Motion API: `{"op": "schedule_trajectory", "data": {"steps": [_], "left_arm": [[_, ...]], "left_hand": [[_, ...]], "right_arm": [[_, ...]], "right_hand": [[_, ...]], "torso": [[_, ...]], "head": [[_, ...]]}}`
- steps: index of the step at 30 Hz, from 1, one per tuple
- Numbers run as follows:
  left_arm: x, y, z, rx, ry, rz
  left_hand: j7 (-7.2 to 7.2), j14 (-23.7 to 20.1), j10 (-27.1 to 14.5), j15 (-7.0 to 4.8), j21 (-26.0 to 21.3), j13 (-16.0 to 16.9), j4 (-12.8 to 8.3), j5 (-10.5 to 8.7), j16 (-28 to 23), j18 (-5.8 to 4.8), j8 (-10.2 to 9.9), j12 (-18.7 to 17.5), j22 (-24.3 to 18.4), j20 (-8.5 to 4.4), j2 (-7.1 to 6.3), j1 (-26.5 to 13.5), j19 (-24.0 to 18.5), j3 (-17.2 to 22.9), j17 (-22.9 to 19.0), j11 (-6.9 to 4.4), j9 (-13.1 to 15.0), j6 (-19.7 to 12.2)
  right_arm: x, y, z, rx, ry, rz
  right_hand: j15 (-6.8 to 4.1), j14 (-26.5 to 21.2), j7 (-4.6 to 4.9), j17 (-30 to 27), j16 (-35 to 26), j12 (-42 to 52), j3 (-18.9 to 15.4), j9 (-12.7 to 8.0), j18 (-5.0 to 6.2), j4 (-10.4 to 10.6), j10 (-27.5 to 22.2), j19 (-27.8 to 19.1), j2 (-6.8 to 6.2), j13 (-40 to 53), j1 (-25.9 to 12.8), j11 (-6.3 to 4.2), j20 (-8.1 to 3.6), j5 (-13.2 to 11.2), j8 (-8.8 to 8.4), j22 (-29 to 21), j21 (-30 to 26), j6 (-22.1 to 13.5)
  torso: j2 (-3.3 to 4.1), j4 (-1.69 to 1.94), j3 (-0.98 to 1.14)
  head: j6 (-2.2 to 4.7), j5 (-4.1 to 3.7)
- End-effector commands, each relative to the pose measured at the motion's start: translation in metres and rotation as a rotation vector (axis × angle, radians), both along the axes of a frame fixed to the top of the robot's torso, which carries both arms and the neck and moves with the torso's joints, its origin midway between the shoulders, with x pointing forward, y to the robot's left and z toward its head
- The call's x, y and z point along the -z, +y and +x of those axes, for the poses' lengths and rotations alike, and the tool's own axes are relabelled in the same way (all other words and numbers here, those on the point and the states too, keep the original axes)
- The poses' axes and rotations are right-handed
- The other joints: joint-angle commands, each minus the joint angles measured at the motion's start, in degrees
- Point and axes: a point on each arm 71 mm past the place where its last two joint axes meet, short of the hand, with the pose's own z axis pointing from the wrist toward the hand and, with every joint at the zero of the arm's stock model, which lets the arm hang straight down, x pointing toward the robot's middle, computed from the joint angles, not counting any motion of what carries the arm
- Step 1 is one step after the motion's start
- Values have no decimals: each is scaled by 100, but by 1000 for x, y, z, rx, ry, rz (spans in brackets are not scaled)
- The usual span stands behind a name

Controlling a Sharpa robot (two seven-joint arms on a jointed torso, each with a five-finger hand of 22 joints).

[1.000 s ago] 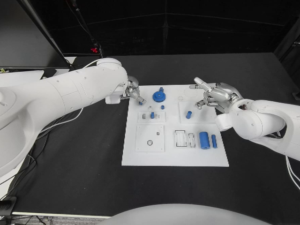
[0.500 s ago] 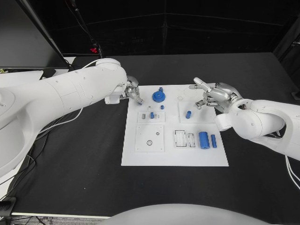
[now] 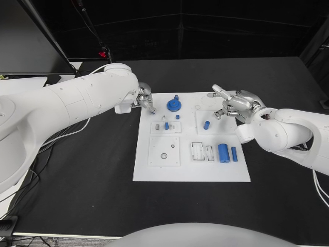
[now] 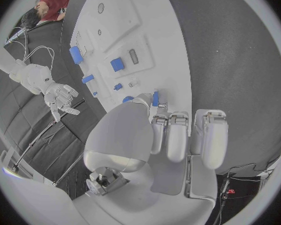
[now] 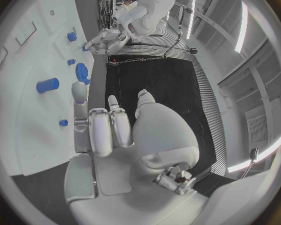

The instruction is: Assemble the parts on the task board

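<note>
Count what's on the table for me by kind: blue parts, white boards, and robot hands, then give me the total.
blue parts: 8 that can be made out
task board: 1
hands: 2, the left hand and the right hand
Total: 11

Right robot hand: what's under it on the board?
The right robot hand hovers over the task board's far right corner. White board shows beside it; whatever lies directly beneath the fingers is covered.
</note>
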Motion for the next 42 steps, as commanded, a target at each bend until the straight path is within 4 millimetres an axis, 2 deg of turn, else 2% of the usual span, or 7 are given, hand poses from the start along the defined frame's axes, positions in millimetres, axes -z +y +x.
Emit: {"op": "schedule_trajectory", "data": {"steps": [1,5,10,28,32,37,42], "left_arm": [[-2,0,0,9,-14,-14],[-3,0,1,13,-33,-33],[-4,1,1,22,-56,-59],[-8,4,-2,27,-85,-125],[-12,6,-8,37,-84,-133],[-16,10,-18,38,-58,-145],[-18,16,-29,34,-40,-148]], "left_hand": [[-16,589,588,-30,18,1502,-5,12,5,-37,14,-38,1509,-37,286,221,598,57,1510,-26,5,67],[-39,589,588,-39,18,1502,-29,37,5,-37,13,-38,1509,-39,210,227,598,208,1510,-44,22,109],[-52,589,588,-52,18,1502,-38,176,5,-37,-8,-38,1509,-46,74,219,598,429,1510,-59,57,175],[-52,589,588,-54,18,1502,-44,190,5,-37,-22,-38,1509,-48,28,220,598,510,1510,-61,68,196],[-50,589,588,-55,18,1502,-39,192,5,-37,-22,-38,1509,-48,24,216,598,519,1510,-60,70,201],[-48,589,588,-55,18,1502,-32,193,5,-37,-24,-38,1509,-48,18,209,598,529,1510,-58,72,206],[-44,589,588,-55,18,1502,-24,193,5,-37,-26,-38,1509,-48,12,197,598,541,1510,-55,74,211]], "right_arm": [[-1,1,0,-11,-3,3],[-1,0,0,-9,-3,2],[-1,0,0,-8,-3,1],[0,-3,1,-2,-1,-2],[-1,-4,0,1,-1,-3],[-1,-6,0,4,-1,-4],[-1,-6,0,4,-2,-4]], "right_hand": [[-7,-51,7,410,-36,-9,-20,-8,64,-25,-19,-37,15,646,24,17,4,35,21,-5,-17,-41],[-7,-51,7,410,-36,-9,-20,-8,64,-25,-19,-37,15,646,24,17,4,35,21,-5,-17,-41],[-7,-57,6,404,-39,-13,-22,-7,66,-27,-24,-43,15,640,27,17,5,44,23,-8,-28,-40],[-7,-57,6,404,-39,-14,-22,-7,66,-27,-25,-43,15,640,27,17,5,44,23,-8,-28,-40],[-7,-57,6,404,-39,-14,-22,-7,66,-27,-25,-43,15,640,27,17,5,44,23,-8,-28,-40],[-7,-57,6,404,-39,-14,-22,-7,66,-27,-25,-43,15,640,27,17,5,44,23,-8,-28,-40],[-6,-67,3,393,-44,-17,-27,-6,69,-31,-31,-55,16,634,32,16,5,55,28,-14,-48,-36]], "torso": [[1,4,-1],[1,3,-2],[-1,4,-1],[-4,7,5],[-9,26,17],[-19,65,44],[-19,81,48]], "head": [[-13,-7],[-13,-6],[-27,-9],[-50,-6],[-59,3],[-78,-4],[-89,-3]]}}
